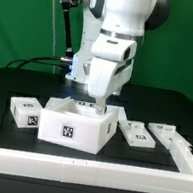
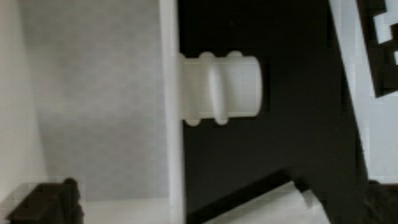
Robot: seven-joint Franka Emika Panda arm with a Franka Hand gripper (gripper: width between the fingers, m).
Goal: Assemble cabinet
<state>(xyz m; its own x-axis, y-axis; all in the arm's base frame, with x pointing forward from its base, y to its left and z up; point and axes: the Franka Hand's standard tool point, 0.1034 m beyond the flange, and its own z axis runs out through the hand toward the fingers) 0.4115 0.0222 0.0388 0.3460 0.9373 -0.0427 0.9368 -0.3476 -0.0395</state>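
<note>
well, my jaws sit low at the far rim of the cabinet (image 1: 84, 129), centre of the bench (image 1: 26, 81), prob to grip near its peg (image 2: 222, 88); they're wide open.

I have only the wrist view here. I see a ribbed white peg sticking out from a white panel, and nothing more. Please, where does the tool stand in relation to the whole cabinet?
Observer: The tool hangs low at the far wall of the open-topped box, near its corner on the exterior view's right.
Operator: Are there loose parts around the box?
Observer: Yes. A small tagged block lies on the exterior view's left of the box. On its right lie a near flat piece and a farther flat piece.
Operator: Is anything in front of the box?
Observer: A long white rail runs along the table's near side.
</note>
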